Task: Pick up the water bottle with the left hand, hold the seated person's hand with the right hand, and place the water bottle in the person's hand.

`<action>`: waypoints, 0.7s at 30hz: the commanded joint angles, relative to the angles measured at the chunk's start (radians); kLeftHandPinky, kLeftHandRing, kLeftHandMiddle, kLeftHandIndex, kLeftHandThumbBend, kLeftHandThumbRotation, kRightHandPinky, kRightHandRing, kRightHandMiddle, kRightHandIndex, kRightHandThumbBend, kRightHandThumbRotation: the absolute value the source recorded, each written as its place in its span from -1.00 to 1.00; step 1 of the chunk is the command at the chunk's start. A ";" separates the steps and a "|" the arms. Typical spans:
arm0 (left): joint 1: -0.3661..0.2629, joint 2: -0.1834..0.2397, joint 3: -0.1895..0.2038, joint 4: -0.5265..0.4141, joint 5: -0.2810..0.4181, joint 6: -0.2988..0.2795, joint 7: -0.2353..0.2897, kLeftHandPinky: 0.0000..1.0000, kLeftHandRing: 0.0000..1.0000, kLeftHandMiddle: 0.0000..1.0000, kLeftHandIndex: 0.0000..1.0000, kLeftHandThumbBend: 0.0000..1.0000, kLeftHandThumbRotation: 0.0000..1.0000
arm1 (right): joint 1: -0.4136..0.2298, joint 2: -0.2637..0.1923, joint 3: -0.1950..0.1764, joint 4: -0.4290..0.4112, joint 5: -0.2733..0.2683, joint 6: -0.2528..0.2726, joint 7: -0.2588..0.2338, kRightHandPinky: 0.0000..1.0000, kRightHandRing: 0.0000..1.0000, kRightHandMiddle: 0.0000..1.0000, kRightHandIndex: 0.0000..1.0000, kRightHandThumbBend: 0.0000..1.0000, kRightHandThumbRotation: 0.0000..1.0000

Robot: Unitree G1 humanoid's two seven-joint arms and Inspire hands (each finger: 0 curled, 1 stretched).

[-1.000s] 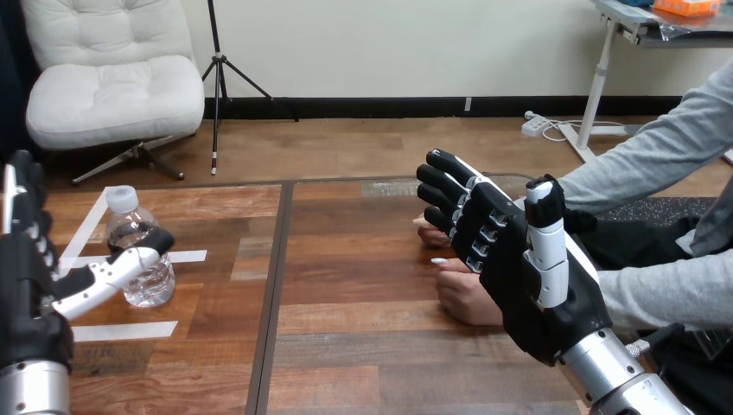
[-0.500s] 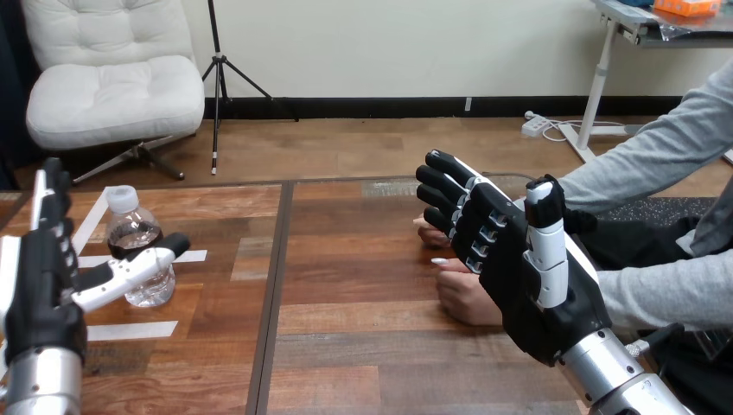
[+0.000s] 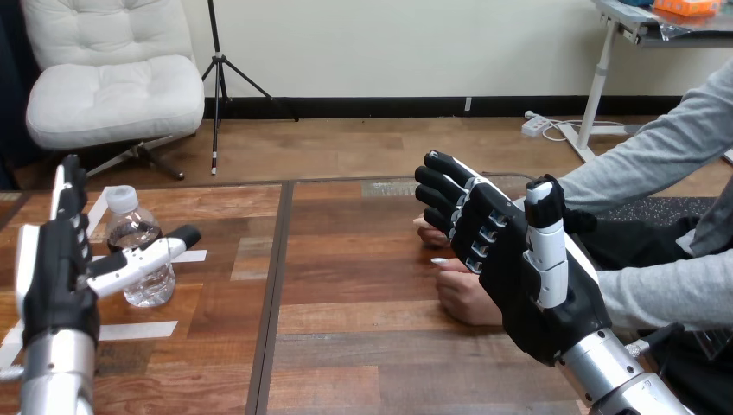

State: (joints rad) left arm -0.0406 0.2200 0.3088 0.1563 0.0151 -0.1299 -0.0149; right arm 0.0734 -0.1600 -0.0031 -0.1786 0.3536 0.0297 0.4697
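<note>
Left hand (image 3: 54,277) has come in from the view's left edge toward the bottle (image 3: 149,281); bottle and right hand (image 3: 527,285) are unmoved.

Bottle: one, clear ribbed plastic, round, white screw cap, dark band round the upper body. Stands upright on the left part of the table (image 3: 363,346), not lifted.

Left hand: black palm, white shells, silver forearm below. Spread wide, fingers (image 3: 69,186) straight and pointing forward, thumb (image 3: 143,252) stretched out sideways across the front of the bottle. Cannot tell if the thumb touches the plastic. Nothing is curled round the bottle.

Right hand: open, thumb upright, fingers reaching forward with a slight bend, holding nothing. It stands in front of the person's hands at the view's right.

Person's hands: two, both low on the table, grey sleeves. The person's nearer hand (image 3: 462,298) is partly hidden behind the robot's palm; of the person's farther hand (image 3: 425,226) just the fingertips show past the robot's fingers. Contact with either: cannot tell.

Table: wood planks, brown, visible grain, two panels with one dark seam between them.

Tape strips (image 3: 130,330): white, flat, several, laid round the bottle on the left panel.
</note>
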 commanded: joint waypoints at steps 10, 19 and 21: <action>-0.142 0.040 -0.036 0.113 0.014 -0.009 0.014 1.00 1.00 1.00 1.00 0.96 -0.82 | -0.057 -0.003 -0.006 -0.039 0.010 -0.011 0.002 1.00 0.90 0.85 0.82 0.86 1.00; -0.190 0.043 -0.042 0.191 0.022 0.007 0.039 1.00 1.00 1.00 1.00 0.98 -0.81 | -0.061 -0.004 -0.008 -0.029 0.012 -0.017 0.011 1.00 0.90 0.85 0.82 0.86 1.00; -0.202 0.044 -0.044 0.210 0.028 0.014 0.047 1.00 1.00 1.00 1.00 0.98 -0.80 | -0.062 -0.003 -0.009 -0.024 0.012 -0.021 0.014 1.00 0.90 0.85 0.82 0.86 1.00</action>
State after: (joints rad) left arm -0.1521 0.2282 0.2840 0.3213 0.0229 -0.1228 0.0151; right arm 0.0732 -0.1604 -0.0035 -0.1785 0.3538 0.0297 0.4756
